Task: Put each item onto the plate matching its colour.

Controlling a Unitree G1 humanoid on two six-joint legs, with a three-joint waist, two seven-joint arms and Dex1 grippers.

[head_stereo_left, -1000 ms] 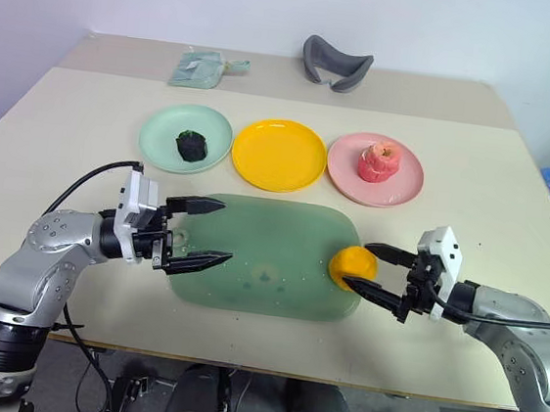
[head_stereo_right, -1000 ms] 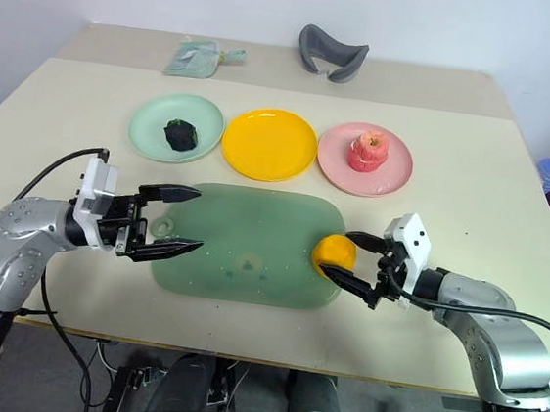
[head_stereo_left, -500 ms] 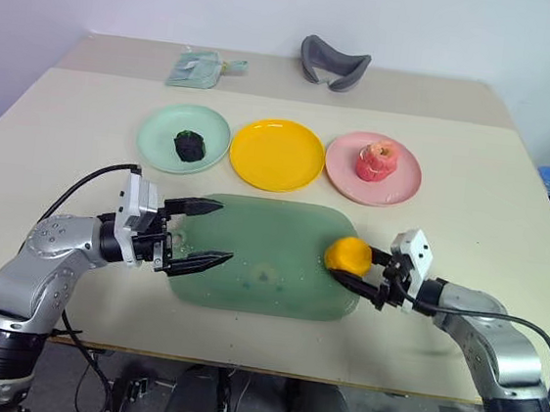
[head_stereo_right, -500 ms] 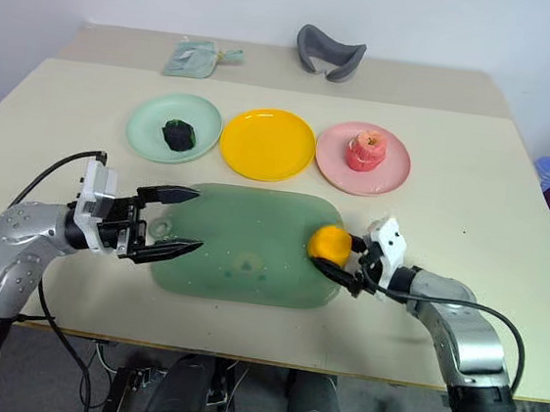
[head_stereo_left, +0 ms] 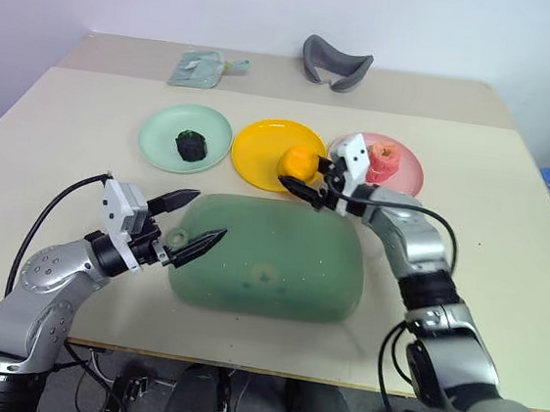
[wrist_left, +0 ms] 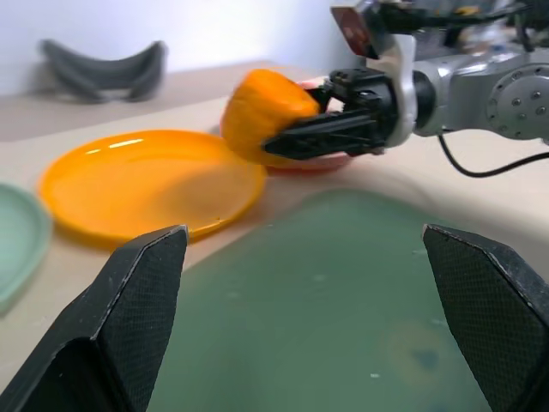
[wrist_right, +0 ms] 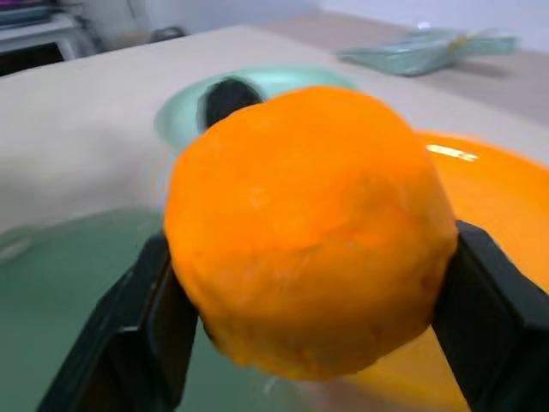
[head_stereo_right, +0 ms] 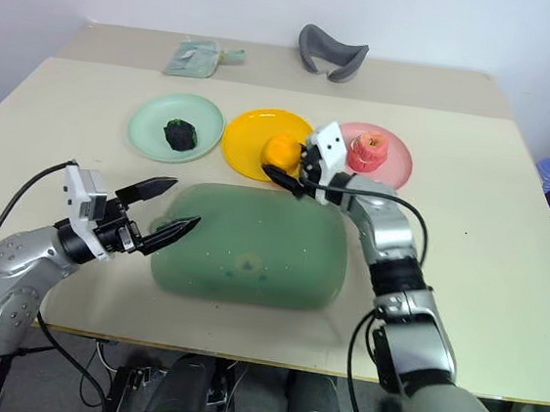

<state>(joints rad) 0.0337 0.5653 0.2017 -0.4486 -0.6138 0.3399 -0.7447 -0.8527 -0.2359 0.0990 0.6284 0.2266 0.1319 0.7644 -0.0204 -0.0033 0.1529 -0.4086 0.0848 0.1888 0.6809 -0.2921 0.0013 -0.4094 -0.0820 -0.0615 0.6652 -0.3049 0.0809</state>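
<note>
Your right claw is clamped on the orange-yellow lump, one black finger on each side of it, and holds it in the air over the near right edge of the yellow plate. The right wrist view shows the lump squeezed between the two fingers with the yellow plate under and behind it.

Your left claw hangs spread wide with nothing between its fingers, at the left end of the large green mat, its tips over the mat's left edge and pointing towards the right arm.

Beyond the mat, the three plates sit in a row across the desk. The mint green plate on the left carries the dark green-black lump. The yellow plate in the middle is just beside it. The pink plate on the right carries the pink-red apple-like piece, and your right wrist partly covers that plate's left side.

At the far edge of the desk lie a pale green pouch on the left and a grey curved piece further right, well apart from the plates.
</note>
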